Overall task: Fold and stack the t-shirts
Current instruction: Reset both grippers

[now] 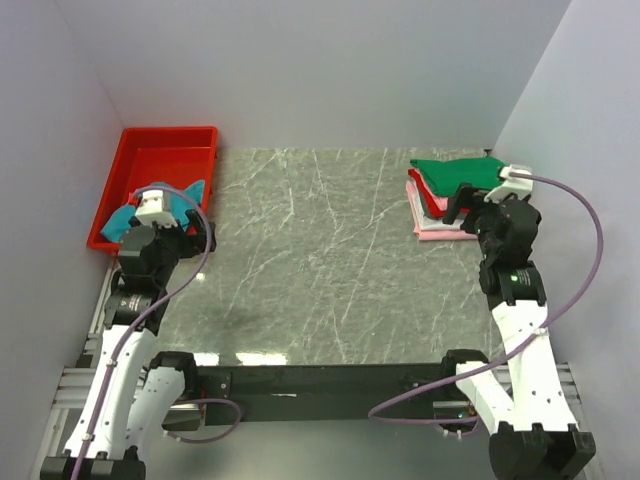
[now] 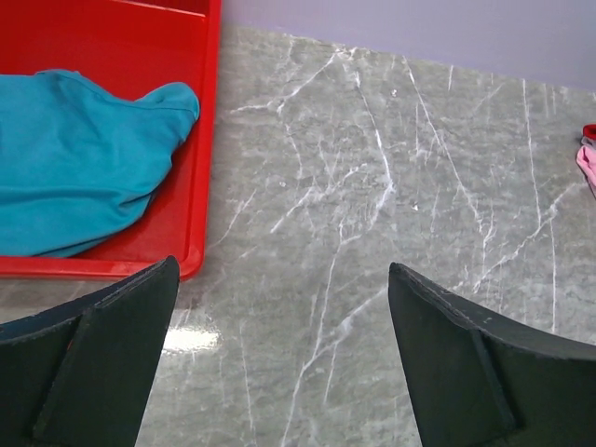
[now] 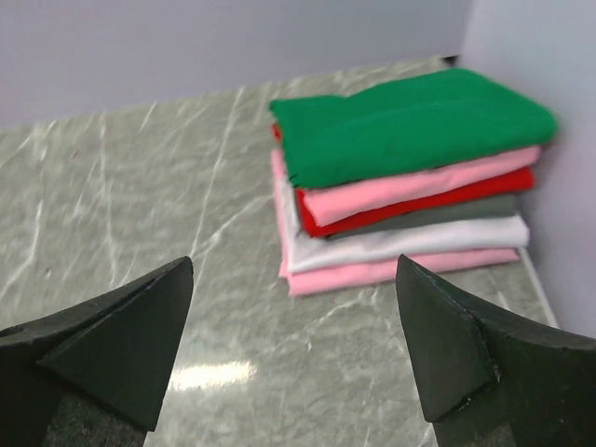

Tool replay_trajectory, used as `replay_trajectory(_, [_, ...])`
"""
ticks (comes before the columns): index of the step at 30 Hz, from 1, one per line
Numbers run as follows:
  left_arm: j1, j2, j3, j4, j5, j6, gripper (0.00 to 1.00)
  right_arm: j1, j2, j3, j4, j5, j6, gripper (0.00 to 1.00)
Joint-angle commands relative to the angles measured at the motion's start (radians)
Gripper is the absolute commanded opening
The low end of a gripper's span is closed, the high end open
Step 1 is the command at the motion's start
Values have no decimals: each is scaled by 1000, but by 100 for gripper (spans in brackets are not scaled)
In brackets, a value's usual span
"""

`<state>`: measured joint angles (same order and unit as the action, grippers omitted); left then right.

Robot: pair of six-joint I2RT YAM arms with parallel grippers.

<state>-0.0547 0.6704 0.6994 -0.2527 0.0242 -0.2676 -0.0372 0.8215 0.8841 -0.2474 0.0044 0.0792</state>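
A stack of folded t-shirts [image 1: 440, 190] lies at the back right, a green one [image 3: 410, 121] on top, then pink, red, grey, whitish and pink. A crumpled teal-blue t-shirt [image 2: 74, 177] lies in the red tray [image 2: 200, 140] at the back left; it also shows in the top view [image 1: 165, 195]. My left gripper [image 2: 284, 279] is open and empty, over the table just right of the tray's near corner. My right gripper [image 3: 293, 279] is open and empty, over the table just in front of the stack.
The red tray [image 1: 190, 145] stands against the left wall. Grey walls close the back and both sides. The marble table top [image 1: 320, 260] lies between the tray and the stack.
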Motion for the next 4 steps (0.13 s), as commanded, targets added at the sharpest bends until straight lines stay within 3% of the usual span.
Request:
replay_trajectory(1, [-8,-9,-8,32,-10,4,99,-3,4,4,42,178,61,95])
replay_trajectory(4, [-13,-3,-6,29,-9,8,100,-3,-4,-14,52,186,44,95])
